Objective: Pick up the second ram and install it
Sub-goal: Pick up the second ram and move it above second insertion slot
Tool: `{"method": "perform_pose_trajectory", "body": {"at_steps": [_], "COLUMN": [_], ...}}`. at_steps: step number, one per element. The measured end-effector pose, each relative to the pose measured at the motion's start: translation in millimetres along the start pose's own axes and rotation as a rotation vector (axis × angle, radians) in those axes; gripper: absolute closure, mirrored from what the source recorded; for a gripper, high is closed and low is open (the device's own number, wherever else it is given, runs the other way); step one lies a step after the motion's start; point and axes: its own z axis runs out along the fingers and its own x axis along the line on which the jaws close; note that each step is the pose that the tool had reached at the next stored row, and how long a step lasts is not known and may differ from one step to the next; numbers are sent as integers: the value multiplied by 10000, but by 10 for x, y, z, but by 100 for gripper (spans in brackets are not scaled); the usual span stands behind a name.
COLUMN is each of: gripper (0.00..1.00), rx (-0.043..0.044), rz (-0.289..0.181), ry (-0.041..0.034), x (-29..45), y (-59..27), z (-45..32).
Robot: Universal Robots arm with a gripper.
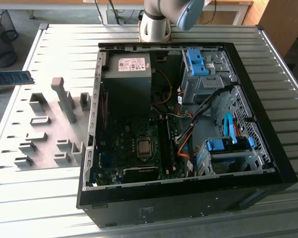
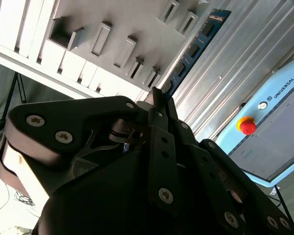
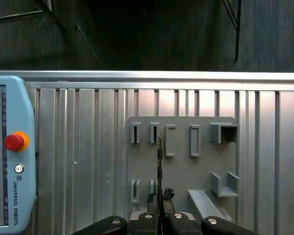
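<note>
The black metal gripper was clenched on 1 thin, flat, blue-green second ram, which jutted straight out from its fingertips. Beyond the ram lay 1 matte grey plastic fixture plate with rectangular slotted blocks, on the ribbed aluminium table. Beside the plate sat 1 smooth light-blue teach pendant with 1 round red button.

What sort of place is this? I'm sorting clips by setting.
Probably a robotics lab: an open computer case on a ribbed metal table, a control pendant, a gripper holding a memory stick.
</note>
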Motion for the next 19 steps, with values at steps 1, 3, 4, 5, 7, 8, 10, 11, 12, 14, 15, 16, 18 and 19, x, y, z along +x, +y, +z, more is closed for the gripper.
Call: {"method": "perform_pose_trajectory", "body": {"at_steps": [1, 3, 4, 5, 7, 8, 10, 11, 12, 14, 15, 16, 18, 19], "gripper": [86, 86, 86, 86, 86, 86, 86, 86, 86, 86, 86, 86, 86, 86], "rx": [-1, -3, -3, -1, -3, -2, -2, -2, -2, -2, -1, -2, -1, -3], "rz": [0, 0, 0, 0, 0, 0, 0, 1, 0, 0, 0, 0, 1, 0], "ry": [0, 2, 2, 1, 2, 1, 1, 1, 1, 2, 1, 1, 1, 2], "x": [0, 0, 0, 0, 0, 0, 0, 0, 0, 0, 0, 0, -1, -1], "y": [0, -20, -31, -43, -66, -77, -100, -112, -125, -152, -165, -180, -206, -218], "z": [0, -3, -2, -1, -2, -2, -1, -1, -1, -2, -1, -1, -1, -2]}}
